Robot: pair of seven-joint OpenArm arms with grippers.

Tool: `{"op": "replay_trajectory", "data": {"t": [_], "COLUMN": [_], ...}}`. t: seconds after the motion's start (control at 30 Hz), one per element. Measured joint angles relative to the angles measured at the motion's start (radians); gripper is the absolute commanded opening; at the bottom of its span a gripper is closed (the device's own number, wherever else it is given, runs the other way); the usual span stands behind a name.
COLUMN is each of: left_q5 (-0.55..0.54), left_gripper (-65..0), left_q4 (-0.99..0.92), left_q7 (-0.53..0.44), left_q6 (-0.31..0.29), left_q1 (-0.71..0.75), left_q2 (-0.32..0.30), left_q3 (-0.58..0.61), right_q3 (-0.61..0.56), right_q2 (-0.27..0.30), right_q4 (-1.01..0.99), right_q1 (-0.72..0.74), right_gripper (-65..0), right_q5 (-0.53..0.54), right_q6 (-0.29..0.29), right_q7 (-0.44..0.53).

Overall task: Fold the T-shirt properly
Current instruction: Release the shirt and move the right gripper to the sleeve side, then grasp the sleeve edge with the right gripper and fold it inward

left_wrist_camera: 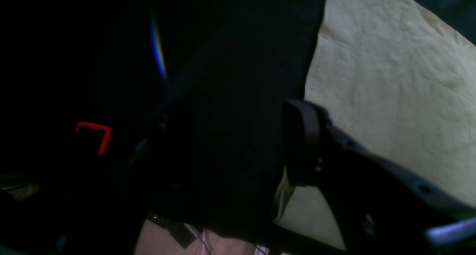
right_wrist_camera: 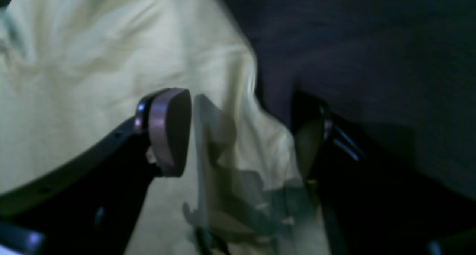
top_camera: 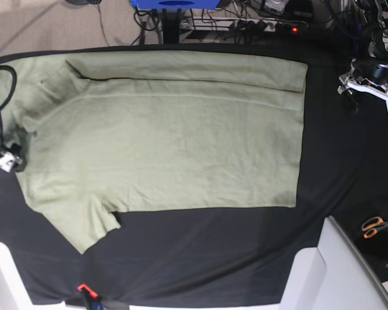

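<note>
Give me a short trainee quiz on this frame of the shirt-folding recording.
1. True or false: the T-shirt lies fully flat, with no fold made yet.
2. What lies near the right edge of the black table cloth in the base view? A) orange-handled scissors B) a hanger C) a second shirt
3. Fill in: in the right wrist view, the right gripper straddles the shirt's edge with its jaws ____.

Key: 1 false, a strip along the far edge is already folded over; 2 A; 3 open.
</note>
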Motion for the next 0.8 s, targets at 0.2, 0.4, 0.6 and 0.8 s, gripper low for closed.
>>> {"op": "replay_trajectory", "data": {"t": [0.2,0.4,0.6,0.8], "left_q5": [0.000,0.000,-0.002,0.000], "left_gripper": [-30.3,-30.3,-30.3,-30.4], "left_q4": [0.000,0.000,-0.001,-0.001], "left_q7": [0.000,0.000,0.004,0.003], "left_q6": [0.000,0.000,0.000,0.000], "left_q1": [0.000,0.000,0.000,-0.008], "left_q2": [0.002,0.003,0.003,0.003], "left_q3": [0.003,0.003,0.044,0.044], "right_q3": [-0.009,-0.005,0.013,0.192], "right_q2": [-0.003,-0.005,-0.005,-0.047], "right_q4": [0.000,0.058,0.274,0.478], "right_q1": [-0.010,-0.028,-0.116,-0.227], "right_gripper": [-63.3,-64.1,-64.2,-64.2], "right_q5": [-0.002,-0.005,0.001,0.002], "right_q6": [0.003,0.003,0.003,0.004], "right_q7": [0.014,0.004,-0.138,-0.331]}}
